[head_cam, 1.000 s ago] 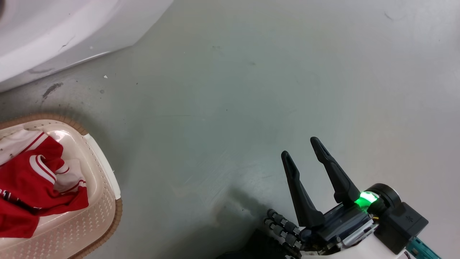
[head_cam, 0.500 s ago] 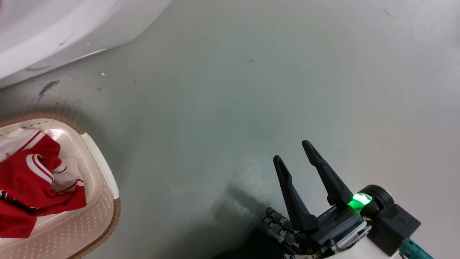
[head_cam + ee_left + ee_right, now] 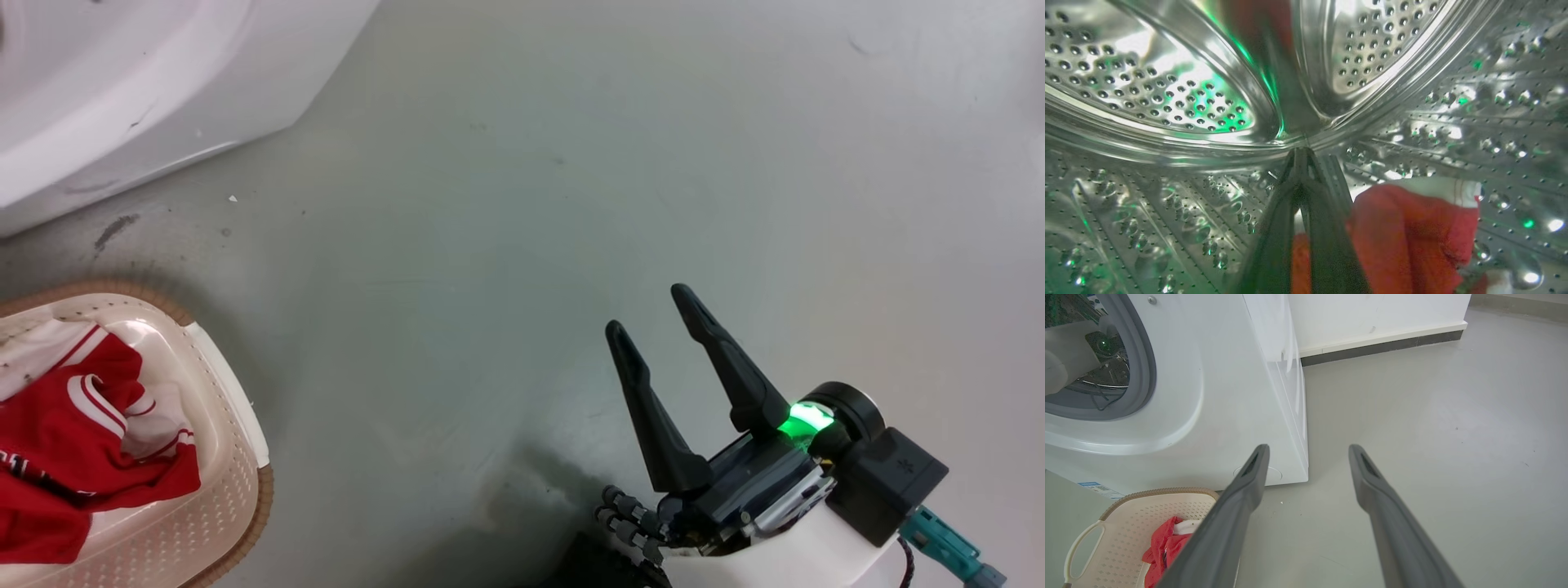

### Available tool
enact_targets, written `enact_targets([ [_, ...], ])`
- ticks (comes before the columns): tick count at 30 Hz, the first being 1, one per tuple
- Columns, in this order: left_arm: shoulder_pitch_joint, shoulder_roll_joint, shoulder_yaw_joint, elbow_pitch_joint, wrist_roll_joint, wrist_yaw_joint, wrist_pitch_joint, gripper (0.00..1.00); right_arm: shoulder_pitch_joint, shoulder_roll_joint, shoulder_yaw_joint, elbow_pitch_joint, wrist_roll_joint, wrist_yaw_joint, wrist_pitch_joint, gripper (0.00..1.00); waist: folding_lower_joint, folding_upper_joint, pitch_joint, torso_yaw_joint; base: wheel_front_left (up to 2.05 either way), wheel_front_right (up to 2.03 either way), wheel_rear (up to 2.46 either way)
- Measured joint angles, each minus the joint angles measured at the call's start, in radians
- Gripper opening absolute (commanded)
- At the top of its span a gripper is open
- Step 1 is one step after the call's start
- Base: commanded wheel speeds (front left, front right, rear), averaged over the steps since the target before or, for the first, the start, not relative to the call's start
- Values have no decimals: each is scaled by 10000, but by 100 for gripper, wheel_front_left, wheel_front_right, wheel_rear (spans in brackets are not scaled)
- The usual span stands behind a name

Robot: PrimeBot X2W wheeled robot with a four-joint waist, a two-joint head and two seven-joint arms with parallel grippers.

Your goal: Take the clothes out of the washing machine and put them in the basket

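My left gripper [image 3: 1301, 152] is deep inside the washing machine's perforated steel drum [image 3: 1147, 81]. Its fingertips are closed together, and red and white fabric shows between the lower parts of its fingers. That red garment with a white band [image 3: 1412, 237] bulges out just to their right. Another piece of the red and white clothes [image 3: 73, 441] lies in the cream basket [image 3: 196, 523] on the floor at my lower left. The same basket [image 3: 1126, 522] and clothes [image 3: 1163, 547] appear in the right wrist view. My right gripper [image 3: 647, 309] hangs open and empty over bare floor.
The white washing machine [image 3: 1229, 396] stands right behind the basket, its grey-gasketed porthole [image 3: 1145, 367] open. My pale left forearm [image 3: 1055, 371] reaches into the porthole. Grey floor [image 3: 531, 204] spreads to the right. A wall with a dark skirting [image 3: 1380, 345] runs behind.
The head camera has shifted a little, so the whole scene has slid. My right gripper now sits slightly higher and further left in that view, still open.
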Motion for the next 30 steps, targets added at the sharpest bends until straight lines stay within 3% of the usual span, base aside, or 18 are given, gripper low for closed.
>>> enact_targets([
  [9,506,-961,261,826,-811,-280,-1319,0,-47,0,-593,186,-82,0,0,100,0,0,-611,506,0,0,0],
  [23,1221,-1549,230,1287,-1601,-508,-1292,0,-30,0,-757,345,12,0,0,100,0,0,-1179,848,0,0,0],
  [24,1220,-1553,209,1283,-1611,-510,-1212,15,-25,0,-754,355,13,0,0,100,0,0,-1195,835,0,0,0],
  [25,1220,-1557,182,1292,-1630,-510,-1110,45,-23,0,-756,366,15,0,0,100,0,0,-1207,820,0,0,0],
  [26,1220,-1567,165,1302,-1643,-512,-1064,91,-19,0,-756,370,17,0,0,100,0,0,-1212,802,0,0,0],
  [27,1220,-1572,146,1308,-1653,-510,-1041,100,-12,0,-756,374,33,0,0,100,0,0,-1218,781,0,0,0],
  [30,1198,-1641,130,1361,-1735,-510,-792,100,5,0,-744,378,65,0,0,100,0,0,-1237,706,0,0,0],
])
